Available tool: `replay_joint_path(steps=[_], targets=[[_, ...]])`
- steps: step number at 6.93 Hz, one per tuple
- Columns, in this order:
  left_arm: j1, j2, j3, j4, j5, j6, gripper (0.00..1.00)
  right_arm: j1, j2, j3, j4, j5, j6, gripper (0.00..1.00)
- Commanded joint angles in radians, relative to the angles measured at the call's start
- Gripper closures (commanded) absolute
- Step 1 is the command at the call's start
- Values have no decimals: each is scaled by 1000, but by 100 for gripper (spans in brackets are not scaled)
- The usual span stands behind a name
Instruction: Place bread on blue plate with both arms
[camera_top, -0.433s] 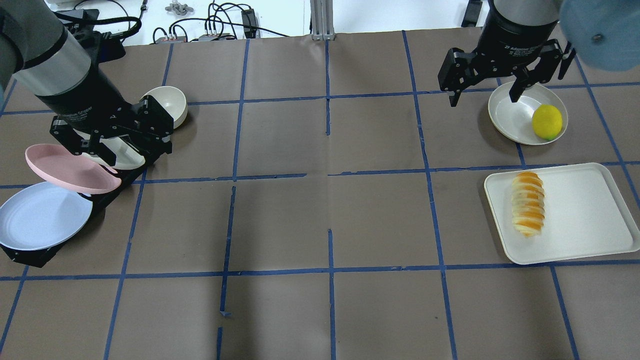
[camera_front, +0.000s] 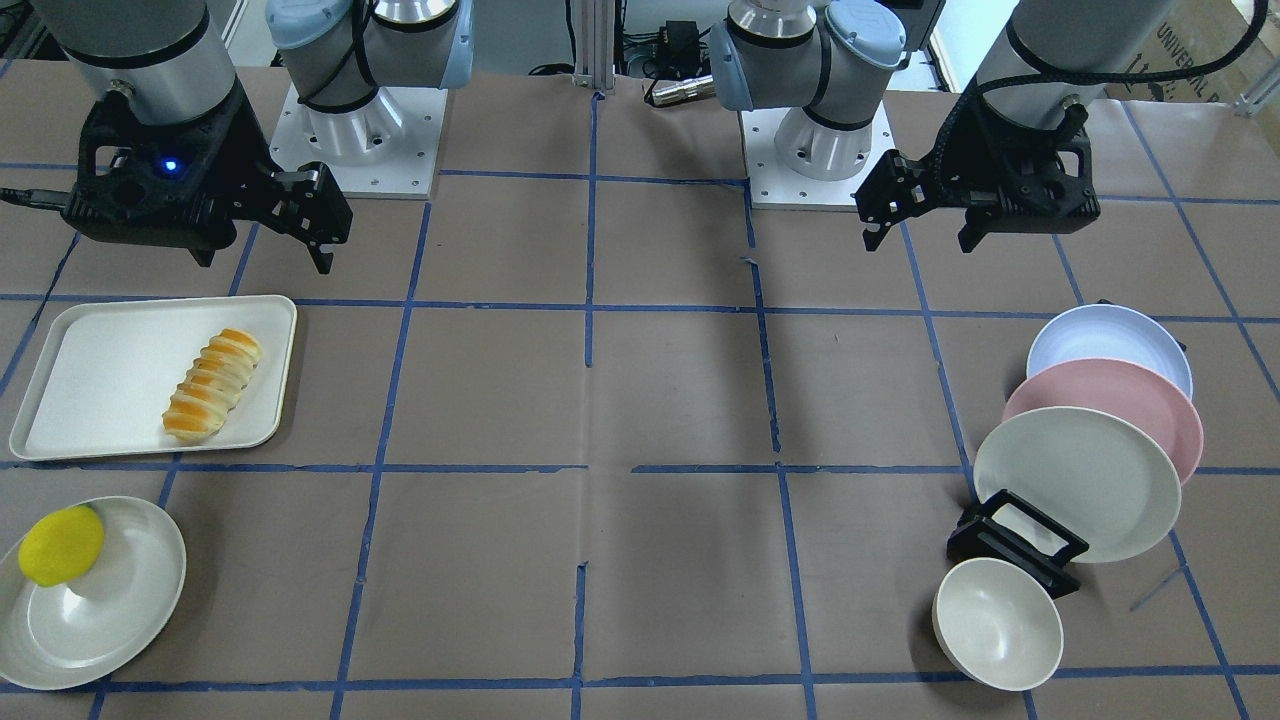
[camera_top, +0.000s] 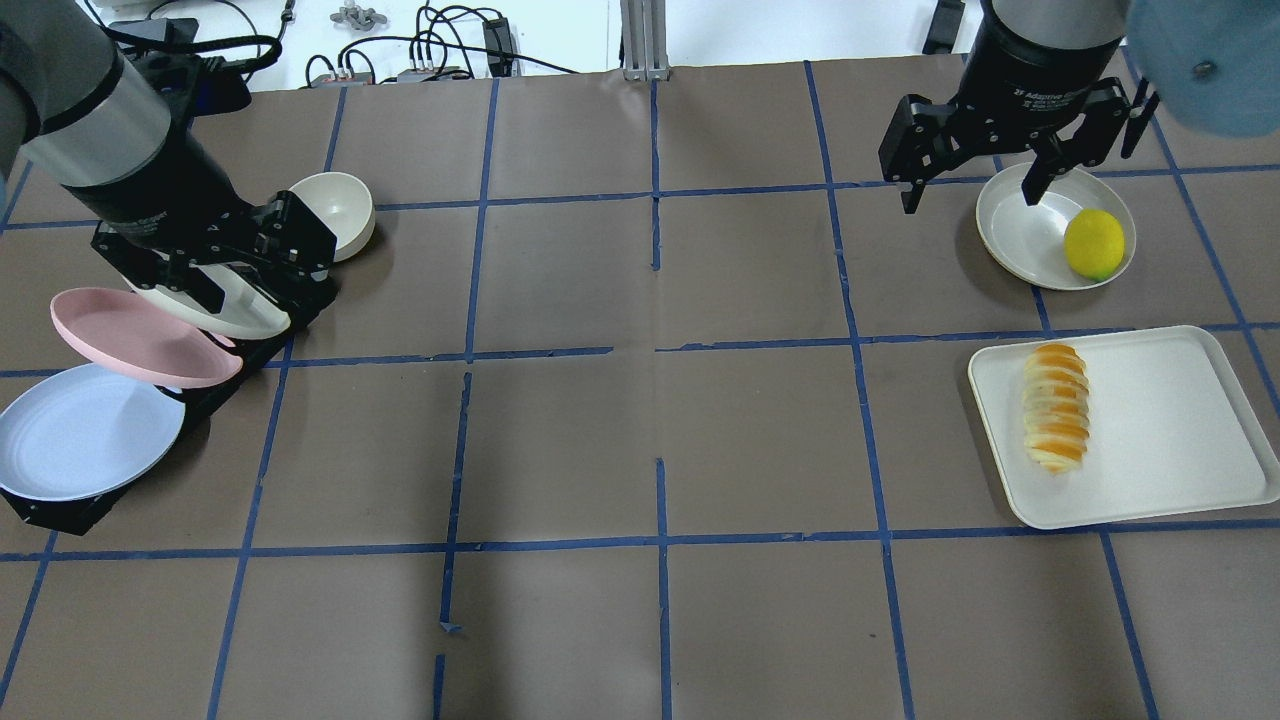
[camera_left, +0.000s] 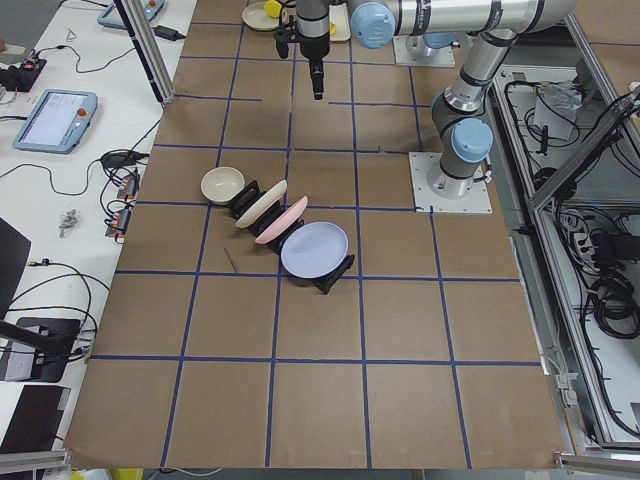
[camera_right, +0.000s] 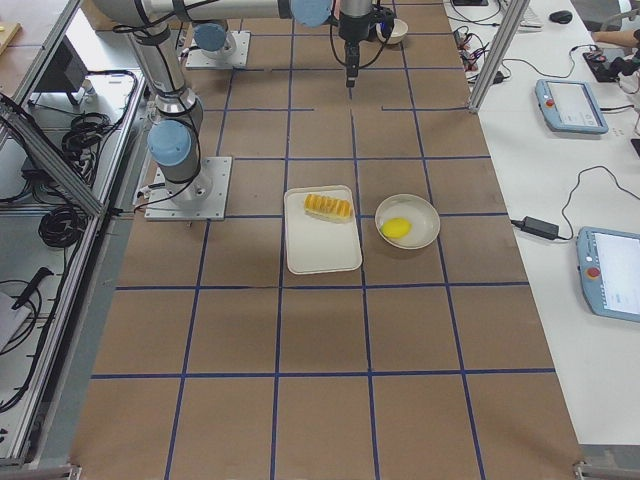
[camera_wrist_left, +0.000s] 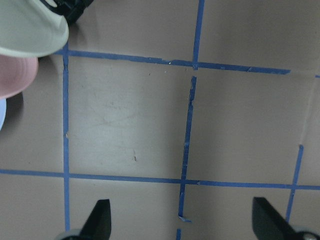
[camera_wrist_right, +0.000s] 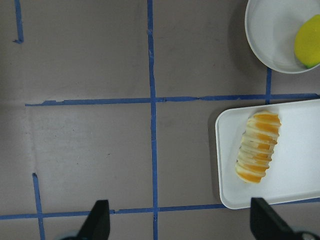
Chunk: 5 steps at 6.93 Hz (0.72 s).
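Observation:
The bread lies on a cream tray at the right of the overhead view. It also shows in the front view and the right wrist view. The blue plate leans in a black rack at the far left, nearest the robot. My left gripper is open and empty, raised beside the rack. My right gripper is open and empty, raised above the table beyond the tray, near the lemon's plate.
A pink plate and a cream plate lean in the same rack as the blue one. A cream bowl stands just past the rack. A yellow lemon sits on a cream plate beyond the tray.
My left gripper has shifted slightly away over the rack. My right gripper has barely moved. Bread and plates stay put.

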Motion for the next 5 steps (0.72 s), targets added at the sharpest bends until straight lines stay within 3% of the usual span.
replay_joint_path(steps=[1, 2, 3, 5], targets=[[226, -1, -6, -3, -7, 273, 0, -17, 0, -76, 111, -8, 8, 0], [349, -7, -6, -6, -12, 445, 0, -36, 12, -66, 79, -55, -1, 0], [461, -33, -10, -8, -15, 578, 0, -118, 26, -25, -23, -55, -68, 0], [646, -54, 2, 12, -12, 849, 0, -366, 17, 131, -138, -46, -83, 1]])
